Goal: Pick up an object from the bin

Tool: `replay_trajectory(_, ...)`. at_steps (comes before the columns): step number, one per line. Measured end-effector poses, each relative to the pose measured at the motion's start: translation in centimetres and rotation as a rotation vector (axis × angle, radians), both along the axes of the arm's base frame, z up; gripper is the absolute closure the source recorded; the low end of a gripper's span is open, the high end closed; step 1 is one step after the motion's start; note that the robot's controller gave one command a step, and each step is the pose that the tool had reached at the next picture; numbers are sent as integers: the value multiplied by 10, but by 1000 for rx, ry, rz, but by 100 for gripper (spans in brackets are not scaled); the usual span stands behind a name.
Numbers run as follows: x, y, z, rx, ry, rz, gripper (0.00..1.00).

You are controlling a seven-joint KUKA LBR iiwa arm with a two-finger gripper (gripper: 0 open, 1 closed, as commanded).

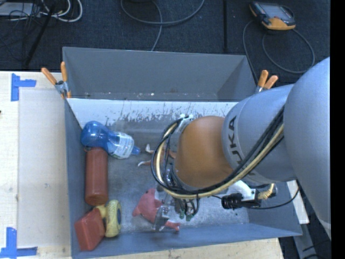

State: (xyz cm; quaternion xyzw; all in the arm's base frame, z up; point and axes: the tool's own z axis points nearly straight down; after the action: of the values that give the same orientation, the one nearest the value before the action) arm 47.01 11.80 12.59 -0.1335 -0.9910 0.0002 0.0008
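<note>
My gripper [163, 218] reaches down near the bin's front wall, in the middle. Its fingers sit at the right edge of a pink-red soft thing [145, 205] lying on the floor there; a bit of red shows just under the fingertips. I cannot make out whether the fingers are open or shut. A small white piece [144, 163] lies on the floor above and left of the gripper, partly hidden by the cables.
Along the left wall lie a blue and clear plastic bottle [105, 139], a dark red cylinder [96, 176], a red block [89, 229] and a yellow roll-like thing [112, 217]. The arm with its orange cover hides the bin's right half.
</note>
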Motion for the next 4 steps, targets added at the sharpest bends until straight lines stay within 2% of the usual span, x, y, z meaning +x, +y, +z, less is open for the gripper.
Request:
replay_trajectory(1, 1, 3, -47, 0, -7, 36, 0)
replay_trajectory(2, 13, 4, -66, 7, -39, 4, 100)
replay_trajectory(4, 13, 4, -62, 6, -33, -3, 100)
